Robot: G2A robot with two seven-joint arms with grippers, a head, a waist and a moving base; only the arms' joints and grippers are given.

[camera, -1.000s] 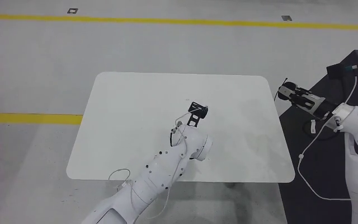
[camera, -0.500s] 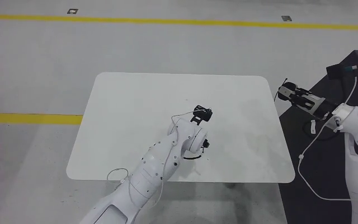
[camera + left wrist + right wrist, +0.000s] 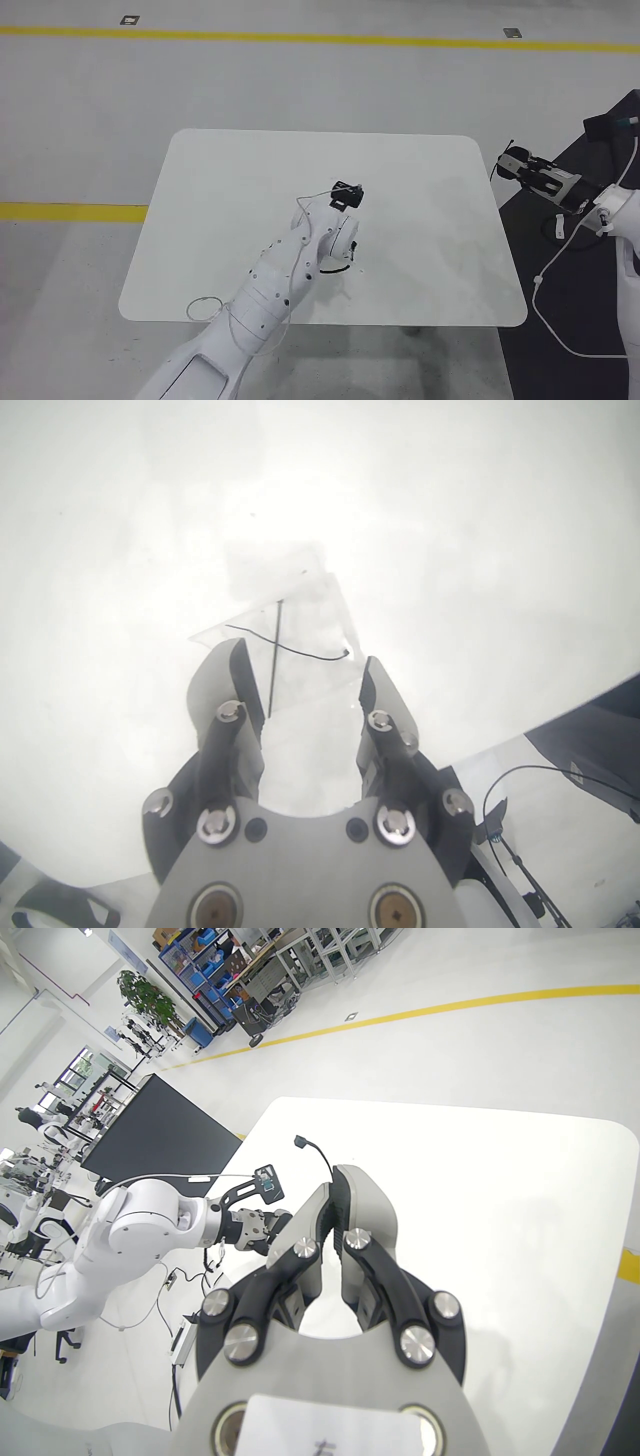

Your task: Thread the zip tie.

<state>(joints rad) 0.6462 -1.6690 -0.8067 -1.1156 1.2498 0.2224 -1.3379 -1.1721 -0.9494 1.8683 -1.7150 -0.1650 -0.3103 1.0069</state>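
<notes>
Right tool (image 3: 334, 1178): pressed together, pinching a black zip tie (image 3: 314, 1151) by its tail. The head (image 3: 301, 1141) stands free beyond the tips. In the top view the tool sits just past the right edge of the bench (image 3: 250, 200).
Left tool (image 3: 305, 655): spread, holding nothing. It hangs low over the middle of the bench.
Clear bag (image 3: 310, 615): lies flat at mid-bench, just ahead of the left tool's tips.
Loose strips: a straight strip (image 3: 275, 655) and a curved strip (image 3: 292, 648), thin and black, cross at the bag. Probably more ties. Cannot tell whether they lie in it or on it.
Handling (judgement): very light and springy along its length, with a smooth surface likely to slip or twist in a loose pinch. The free end will droop and wobble. Not fragile.
Hold (judgement): grip flat faces, close behind the head on one side and near the tail tip on the other, keeping free lengths short for aiming.
</notes>
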